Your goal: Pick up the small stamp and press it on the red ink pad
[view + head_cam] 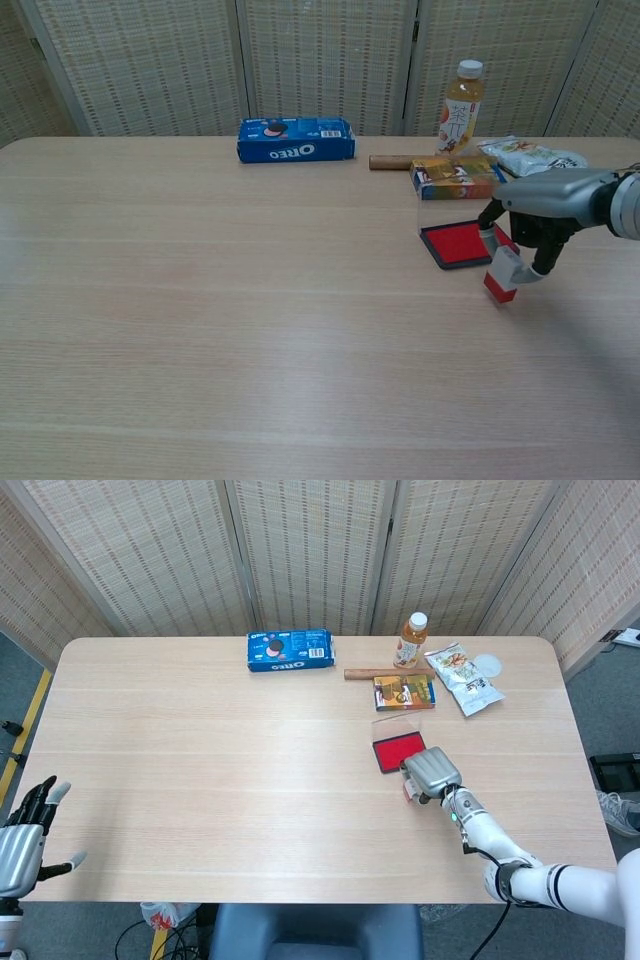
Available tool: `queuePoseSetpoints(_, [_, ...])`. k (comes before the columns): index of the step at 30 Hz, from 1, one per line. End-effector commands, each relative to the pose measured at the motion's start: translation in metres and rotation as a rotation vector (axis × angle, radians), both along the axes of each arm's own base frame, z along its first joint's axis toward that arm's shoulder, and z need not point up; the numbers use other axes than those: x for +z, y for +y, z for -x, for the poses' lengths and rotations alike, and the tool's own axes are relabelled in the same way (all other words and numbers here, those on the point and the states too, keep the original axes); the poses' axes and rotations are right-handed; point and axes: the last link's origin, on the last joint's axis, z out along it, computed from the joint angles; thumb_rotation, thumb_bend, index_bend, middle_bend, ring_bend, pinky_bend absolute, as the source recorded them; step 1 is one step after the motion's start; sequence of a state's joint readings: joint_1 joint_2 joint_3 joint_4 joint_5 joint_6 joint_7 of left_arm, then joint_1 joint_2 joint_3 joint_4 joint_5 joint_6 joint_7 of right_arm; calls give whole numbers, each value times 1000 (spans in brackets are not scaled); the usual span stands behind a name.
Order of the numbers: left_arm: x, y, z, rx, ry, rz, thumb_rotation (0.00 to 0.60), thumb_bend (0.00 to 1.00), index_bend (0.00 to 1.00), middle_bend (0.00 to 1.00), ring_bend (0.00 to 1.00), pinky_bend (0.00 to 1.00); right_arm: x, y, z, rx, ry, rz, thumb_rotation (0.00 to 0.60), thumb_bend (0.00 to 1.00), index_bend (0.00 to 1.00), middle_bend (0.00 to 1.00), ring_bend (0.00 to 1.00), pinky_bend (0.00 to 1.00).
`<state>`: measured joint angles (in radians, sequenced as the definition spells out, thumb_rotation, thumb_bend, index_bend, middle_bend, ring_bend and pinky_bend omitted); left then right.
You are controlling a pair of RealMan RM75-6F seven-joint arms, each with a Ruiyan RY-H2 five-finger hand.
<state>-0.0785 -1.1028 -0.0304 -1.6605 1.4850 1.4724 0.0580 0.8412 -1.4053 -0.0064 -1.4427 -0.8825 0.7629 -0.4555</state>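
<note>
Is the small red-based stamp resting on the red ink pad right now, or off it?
Off it. The right hand holds the small red-based stamp tilted, nearer the robot than the red ink pad, over bare table.

Light wooden table [200, 740], woven folding screen [300, 550] behind, grey floor [20, 680], yellow floor stripe [30, 720]

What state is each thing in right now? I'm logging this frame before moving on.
small stamp: held by the right hand, tilted, off the pad, at the table.
red ink pad: open, clear lid standing up.
right hand: grips the stamp.
left hand: empty, fingers apart.
bottle: upright, capped.
Oreo box: lying flat.
</note>
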Motion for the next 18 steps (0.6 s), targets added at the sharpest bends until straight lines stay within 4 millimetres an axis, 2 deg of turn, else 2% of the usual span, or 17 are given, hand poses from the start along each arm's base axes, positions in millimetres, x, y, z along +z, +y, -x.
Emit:
queuePoseSetpoints(1, [0,0,0,-1,2,0,600,102,14,0,0,269,-2,-1,2,-4,7,-4,600,293,878,917,750,750])
queuePoseSetpoints(14, [-1,-1,0,7,8,4,600,102,14,0,0,269,-8,-4,8,-23,11,-17,600,293,853,908,745,750])
queuePoseSetpoints(18, [-1,0,0,8,7,4,600,102,14,0,0,269,-8,-4,9,-29,8,-19,600,289,800,902,739,750])
